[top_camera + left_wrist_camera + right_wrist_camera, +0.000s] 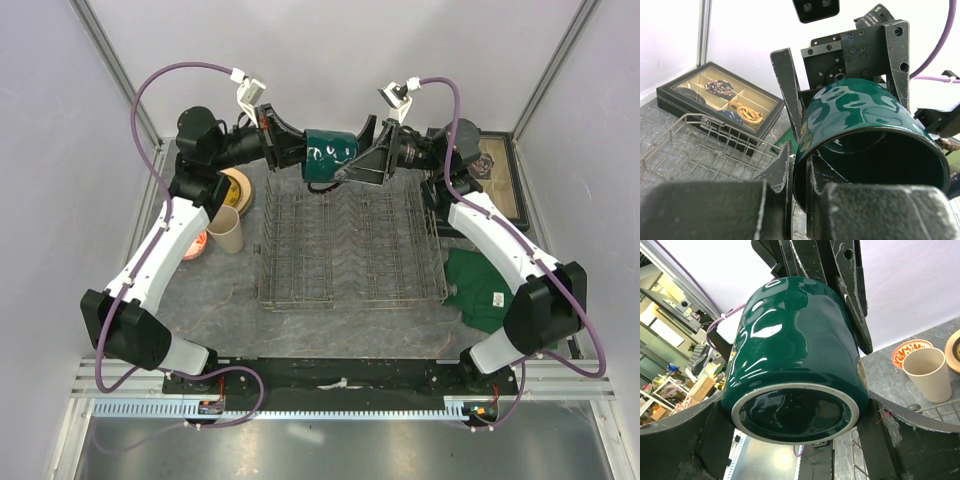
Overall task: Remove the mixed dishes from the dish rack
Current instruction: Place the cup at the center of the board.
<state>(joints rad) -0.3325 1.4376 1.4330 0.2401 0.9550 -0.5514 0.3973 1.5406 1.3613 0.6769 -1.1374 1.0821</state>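
Observation:
The dark green mug [330, 155] hangs on its side in the air over the back edge of the grey wire dish rack [350, 250], between my two grippers. My left gripper [300, 158] is shut on the mug's rim [865, 125], one finger inside the mouth and one outside [800, 165]. From the other end my right gripper [365, 158] clasps the mug's body [795, 350], its fingers wide apart on both sides [790, 410]. No dish shows in the rack [690, 145].
Left of the rack stand the beige tumbler [226, 230], the red-and-white bowl [196, 245] and the gold-brown plate [240, 190]. A green folded cloth [485, 285] lies right of the rack. The glass-lidded box [505, 175] sits at the back right.

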